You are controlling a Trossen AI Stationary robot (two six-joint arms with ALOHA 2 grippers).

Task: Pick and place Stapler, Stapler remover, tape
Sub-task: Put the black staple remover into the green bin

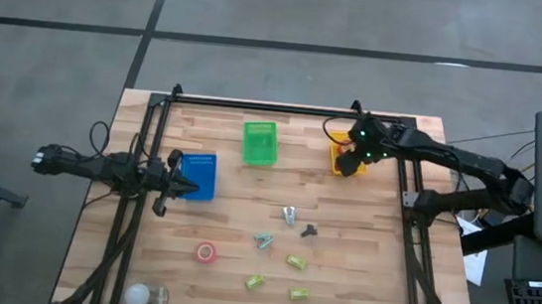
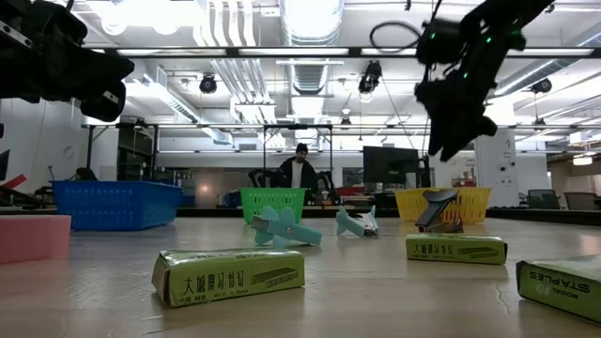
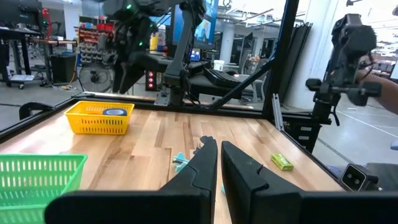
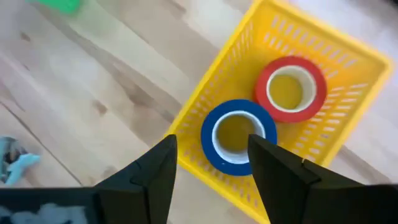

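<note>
Two tapes binned; more left.
Right end effector (image 4: 208,163) was spread, empty, over yellow basket (image 4: 348,59); red tape (image 1: 205,253) remained on bench (image 1: 368,281).

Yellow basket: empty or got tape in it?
Not empty. The yellow basket holds a blue tape roll and a red tape roll, lying flat side by side, below the open right gripper.

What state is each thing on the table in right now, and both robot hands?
Right hand: open, above the yellow basket.
Left hand: shut, empty, at the blue basket.
Blue tape: flat in the yellow basket.
Red tape in basket: flat, beside the blue one.
Red tape on table: not yet binned.
Green basket: upright.
</note>
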